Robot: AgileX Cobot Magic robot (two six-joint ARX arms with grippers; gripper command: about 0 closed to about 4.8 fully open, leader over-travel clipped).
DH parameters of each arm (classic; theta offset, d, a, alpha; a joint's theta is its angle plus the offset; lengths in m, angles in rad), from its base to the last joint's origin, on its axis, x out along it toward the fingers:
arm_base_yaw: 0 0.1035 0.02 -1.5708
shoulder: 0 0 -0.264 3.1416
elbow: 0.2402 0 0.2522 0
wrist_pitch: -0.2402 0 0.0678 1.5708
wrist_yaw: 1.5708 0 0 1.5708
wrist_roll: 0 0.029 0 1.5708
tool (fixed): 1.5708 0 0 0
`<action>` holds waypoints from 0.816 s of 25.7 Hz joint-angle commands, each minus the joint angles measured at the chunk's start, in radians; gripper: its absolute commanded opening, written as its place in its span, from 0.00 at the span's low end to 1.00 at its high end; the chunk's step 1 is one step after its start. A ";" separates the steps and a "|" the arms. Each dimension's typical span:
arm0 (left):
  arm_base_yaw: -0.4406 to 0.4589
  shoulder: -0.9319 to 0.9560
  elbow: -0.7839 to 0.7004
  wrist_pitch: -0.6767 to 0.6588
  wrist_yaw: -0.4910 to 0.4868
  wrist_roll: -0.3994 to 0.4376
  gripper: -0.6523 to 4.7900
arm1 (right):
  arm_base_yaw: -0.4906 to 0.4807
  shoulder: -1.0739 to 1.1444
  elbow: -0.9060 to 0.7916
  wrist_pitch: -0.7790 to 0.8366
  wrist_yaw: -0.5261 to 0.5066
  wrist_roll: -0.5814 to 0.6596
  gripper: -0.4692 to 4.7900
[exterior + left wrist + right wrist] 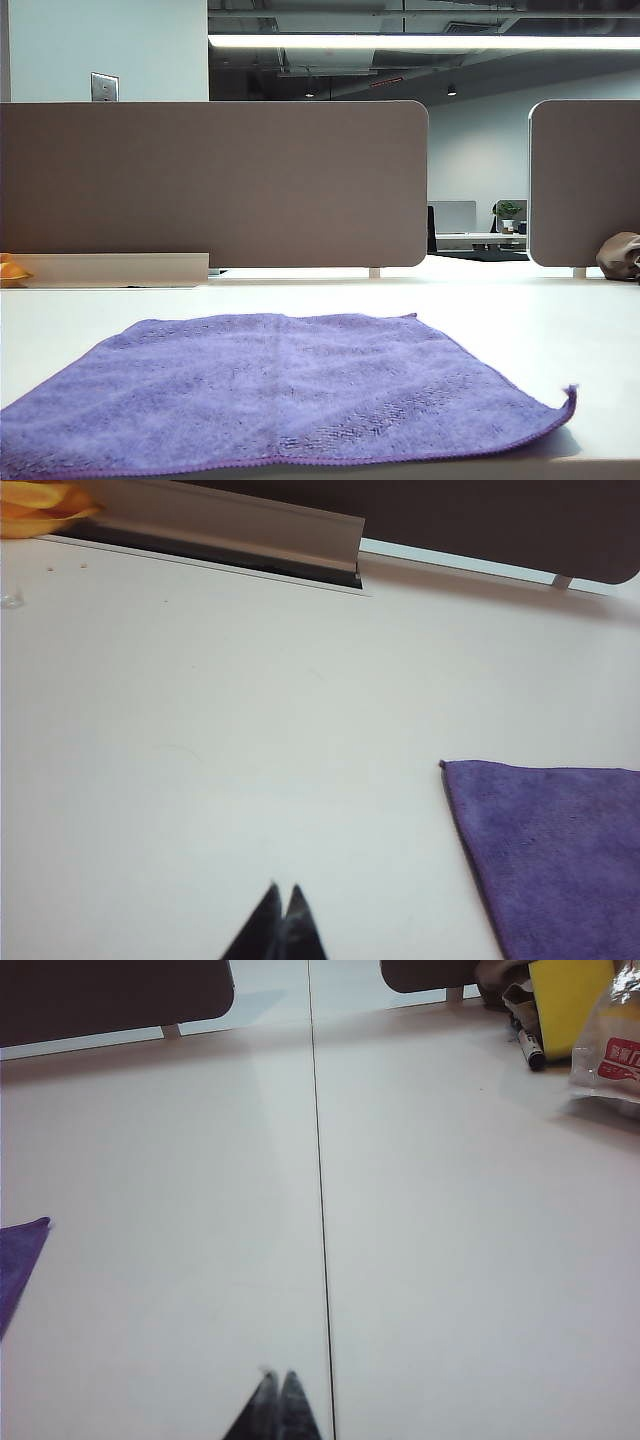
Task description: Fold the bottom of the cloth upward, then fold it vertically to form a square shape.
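Note:
The purple cloth [280, 395] lies spread flat on the white table, filling the near middle of the exterior view; its near right corner curls up slightly. One corner of the cloth [560, 850] shows in the left wrist view and a small tip of the cloth [18, 1255] in the right wrist view. My left gripper [284, 892] is shut and empty over bare table, well clear of the cloth. The right gripper [278, 1376] is shut too, holding nothing, beside the table's seam line. Neither gripper appears in the exterior view.
Brown partition panels [210, 185] stand along the table's far edge. A brown-grey lumpy object [620, 256] sits at the far right, an orange thing [12, 270] at the far left. A yellow box [570, 1005] and a plastic packet [612, 1045] lie at the far right.

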 commanded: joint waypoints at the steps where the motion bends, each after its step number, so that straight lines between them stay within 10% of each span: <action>1: -0.001 0.001 0.000 -0.005 -0.010 0.003 0.12 | -0.001 0.000 -0.005 -0.002 -0.002 -0.001 0.11; 13: -0.001 0.001 0.026 -0.033 0.014 -0.104 0.11 | -0.001 0.000 0.004 0.023 -0.103 0.092 0.10; 21: -0.001 0.002 0.342 -0.100 0.057 -0.135 0.11 | 0.001 0.000 0.267 -0.106 -0.262 0.249 0.08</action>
